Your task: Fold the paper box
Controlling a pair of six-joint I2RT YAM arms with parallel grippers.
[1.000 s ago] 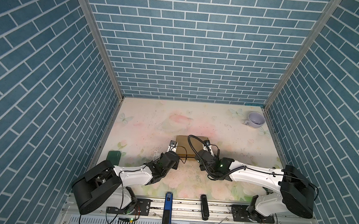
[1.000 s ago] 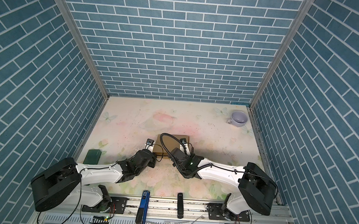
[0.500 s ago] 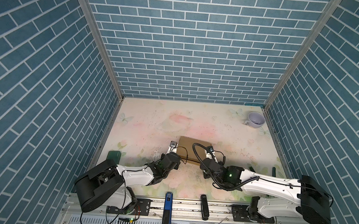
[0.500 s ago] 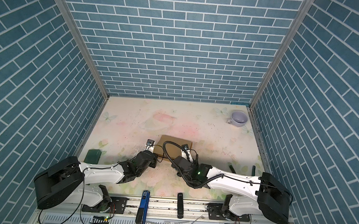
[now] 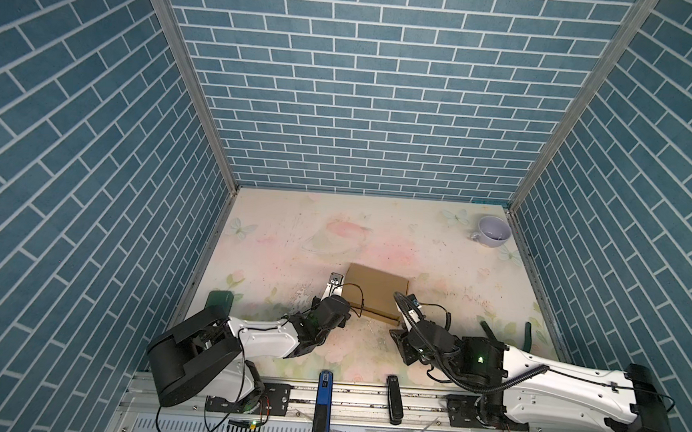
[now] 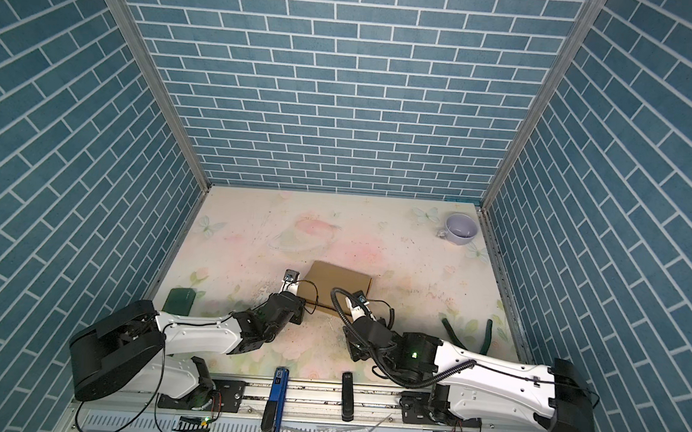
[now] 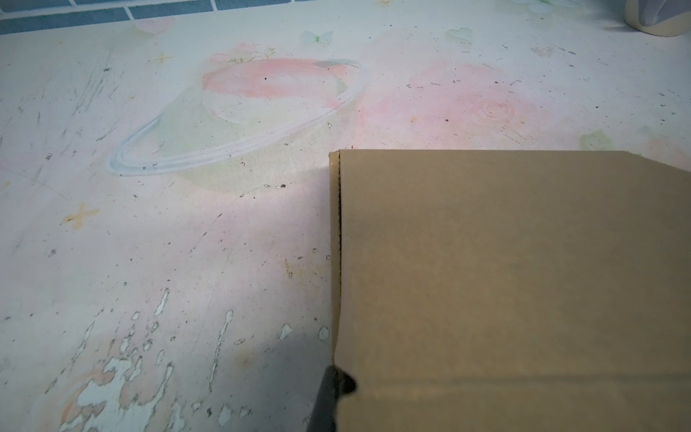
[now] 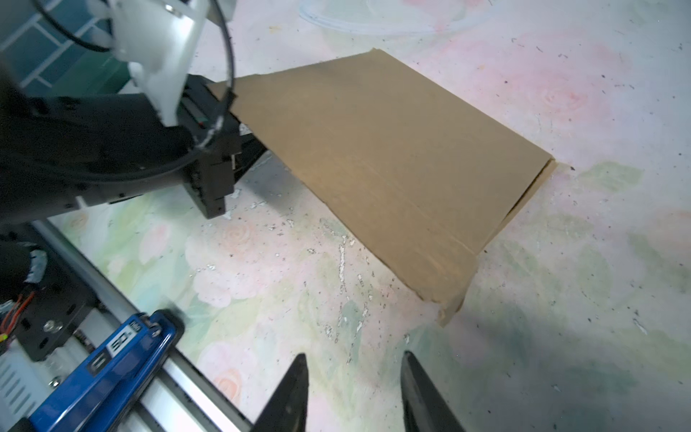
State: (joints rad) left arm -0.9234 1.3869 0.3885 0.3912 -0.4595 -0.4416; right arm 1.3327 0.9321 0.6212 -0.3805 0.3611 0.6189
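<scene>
Your left claw (image 7: 332, 385) pinches a near corner of the box (image 5: 377, 286) mid-desk (image 5: 293, 230), right claw (image 8: 355, 359) gaping empty nearby; likely light, stiff, crease-prone, so hold edges.

One paper box (image 5: 374, 288), one cup (image 5: 494, 232)

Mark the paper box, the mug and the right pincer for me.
paper box (image 5: 379, 286): in a top view, middle of its flat top panel.
mug (image 5: 494, 232): in a top view, inside of the cup.
right pincer (image 8: 354, 358): right wrist view, gap midway between its open fingertips.
</scene>
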